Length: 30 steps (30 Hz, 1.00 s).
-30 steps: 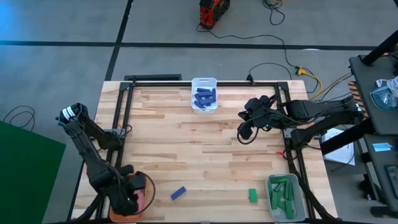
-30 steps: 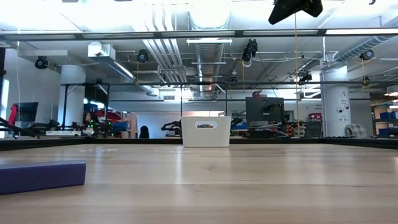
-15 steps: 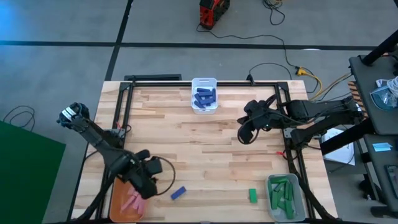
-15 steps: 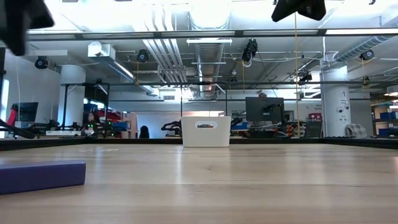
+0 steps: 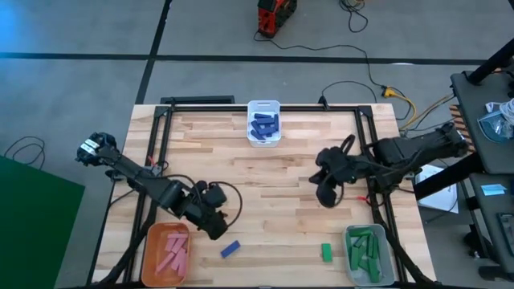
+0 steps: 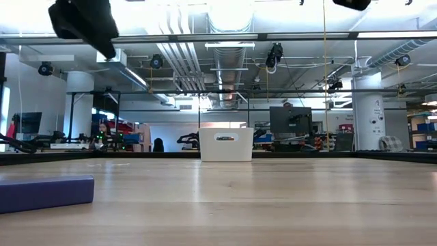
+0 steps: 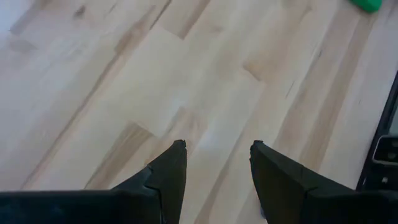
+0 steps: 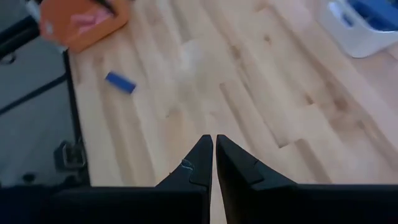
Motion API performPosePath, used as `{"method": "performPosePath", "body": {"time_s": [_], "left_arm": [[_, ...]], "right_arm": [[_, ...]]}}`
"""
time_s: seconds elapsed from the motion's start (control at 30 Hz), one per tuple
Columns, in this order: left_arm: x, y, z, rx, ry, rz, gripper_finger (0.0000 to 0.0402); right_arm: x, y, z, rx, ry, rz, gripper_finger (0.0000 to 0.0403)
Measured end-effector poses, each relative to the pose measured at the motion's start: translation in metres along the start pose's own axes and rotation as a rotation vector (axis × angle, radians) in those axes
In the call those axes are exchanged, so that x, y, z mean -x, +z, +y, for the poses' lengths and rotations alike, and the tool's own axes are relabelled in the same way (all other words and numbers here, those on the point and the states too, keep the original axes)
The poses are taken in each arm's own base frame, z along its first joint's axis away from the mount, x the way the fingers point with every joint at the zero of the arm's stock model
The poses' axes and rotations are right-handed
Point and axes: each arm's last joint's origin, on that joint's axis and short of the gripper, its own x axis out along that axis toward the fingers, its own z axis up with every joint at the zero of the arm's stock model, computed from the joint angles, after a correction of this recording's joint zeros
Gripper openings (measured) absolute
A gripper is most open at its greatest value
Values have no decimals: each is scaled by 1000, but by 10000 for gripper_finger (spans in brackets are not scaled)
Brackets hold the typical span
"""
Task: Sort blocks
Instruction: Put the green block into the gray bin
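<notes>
A dark blue block [image 5: 230, 250] lies flat on the table near its front edge, also in the low view [image 6: 44, 193] and the right wrist view [image 8: 120, 82]. A green block [image 5: 327, 252] lies to its right, beside the grey bin. My left gripper [image 5: 216, 231] hangs open above the table, just left of and beyond the blue block; its wrist view shows bare wood between the fingers [image 7: 217, 146]. My right gripper [image 5: 328, 199] hovers shut over the table's right half, its fingers [image 8: 209, 138] holding nothing.
An orange bin [image 5: 149, 255] with pink blocks stands at the front left. A white bin [image 5: 263, 141] with blue blocks stands at the far middle, and a grey bin [image 5: 351, 234] with green blocks at the front right. Bare wood lies between the arms.
My left gripper has swung from over the orange bin toward the table's right and a little toward the far edge, ending close to the blue block; the pink blocks in the bin now show. My right gripper has moved toward the near edge.
</notes>
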Motion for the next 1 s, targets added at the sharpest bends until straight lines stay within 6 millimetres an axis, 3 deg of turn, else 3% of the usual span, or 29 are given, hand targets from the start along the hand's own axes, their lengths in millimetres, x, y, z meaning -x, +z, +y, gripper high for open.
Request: {"method": "performPosePath", "body": {"time_s": [0.27,0.6,1.0], "left_arm": [[7,11,-2,-38,1,-48,155],[7,9,2,-163,51,-36,155],[7,8,3,-197,80,-40,155]], "right_arm": [[8,-17,40,85,82,68,12],[-10,-39,102,303,90,267,13],[-34,-76,125,397,45,390,27]]}}
